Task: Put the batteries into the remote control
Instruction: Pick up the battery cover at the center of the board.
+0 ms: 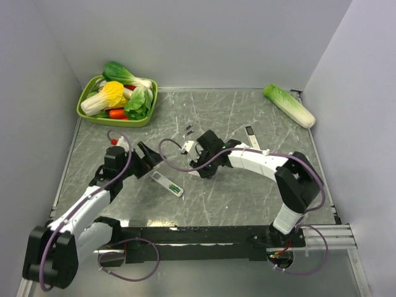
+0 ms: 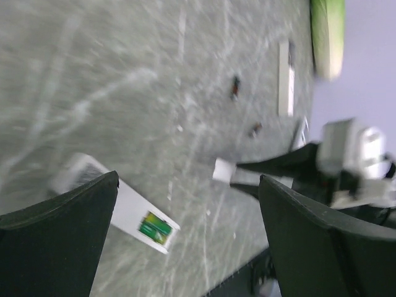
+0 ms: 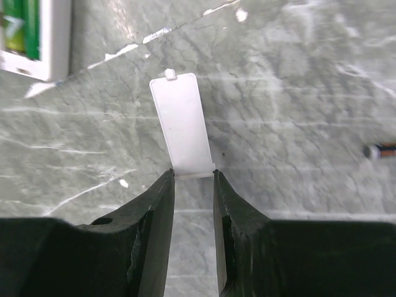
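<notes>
The right gripper (image 3: 192, 175) pinches 1 end of a white battery cover (image 3: 181, 120). The left gripper (image 2: 189, 182) stands wide open near the remote control (image 2: 133, 211), holding nothing.

left gripper (image 2: 189, 179) wide apart, right gripper (image 3: 193, 175) pinching white cover (image 3: 179, 120).

Robot lab cell, plain grey walls (image 1: 204, 37), marble-look tabletop (image 1: 247, 198) (toy veg (image 1: 114, 93) in tray (image 1: 115, 122))

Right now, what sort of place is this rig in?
Probably a robot lab test cell, not a home: grey marble-patterned tabletop boxed in by plain pale walls, white-and-black left arm and right arm bolted at its near edge, green plastic tray of toy-looking vegetables as props.
</notes>
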You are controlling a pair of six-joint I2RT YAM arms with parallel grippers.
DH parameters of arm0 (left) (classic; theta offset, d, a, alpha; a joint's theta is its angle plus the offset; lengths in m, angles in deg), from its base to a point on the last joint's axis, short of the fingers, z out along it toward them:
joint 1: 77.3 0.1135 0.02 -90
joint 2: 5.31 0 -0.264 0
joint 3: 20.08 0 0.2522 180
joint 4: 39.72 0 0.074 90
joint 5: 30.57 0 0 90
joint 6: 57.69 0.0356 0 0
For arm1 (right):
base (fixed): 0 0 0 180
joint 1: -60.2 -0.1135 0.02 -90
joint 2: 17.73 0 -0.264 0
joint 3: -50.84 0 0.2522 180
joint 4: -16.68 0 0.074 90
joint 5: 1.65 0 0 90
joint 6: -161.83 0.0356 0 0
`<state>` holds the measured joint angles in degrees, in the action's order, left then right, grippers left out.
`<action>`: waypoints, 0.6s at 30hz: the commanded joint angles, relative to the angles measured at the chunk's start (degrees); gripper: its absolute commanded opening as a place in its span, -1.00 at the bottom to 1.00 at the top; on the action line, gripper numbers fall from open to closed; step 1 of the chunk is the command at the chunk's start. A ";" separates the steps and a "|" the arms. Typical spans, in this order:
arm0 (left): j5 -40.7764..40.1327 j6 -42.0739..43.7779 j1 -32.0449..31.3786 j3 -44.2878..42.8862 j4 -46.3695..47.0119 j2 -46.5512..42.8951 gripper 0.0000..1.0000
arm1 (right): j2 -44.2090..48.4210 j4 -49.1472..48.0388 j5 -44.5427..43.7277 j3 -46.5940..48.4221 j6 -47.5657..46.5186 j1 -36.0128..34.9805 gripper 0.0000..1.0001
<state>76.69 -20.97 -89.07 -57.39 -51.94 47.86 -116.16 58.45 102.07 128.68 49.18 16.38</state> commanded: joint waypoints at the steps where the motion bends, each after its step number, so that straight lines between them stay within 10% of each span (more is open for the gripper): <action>1: 9.46 0.19 -4.48 -2.99 10.66 4.65 0.98 | 9.21 -6.46 3.24 -0.70 4.63 0.83 -0.86; 18: 10.43 -8.34 -14.16 -5.45 26.76 16.97 0.46 | 15.11 -12.54 7.64 -3.96 8.41 0.83 -0.85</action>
<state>87.07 -28.44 -102.93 -60.10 -30.02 64.56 -104.16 49.21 107.58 125.38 56.13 16.95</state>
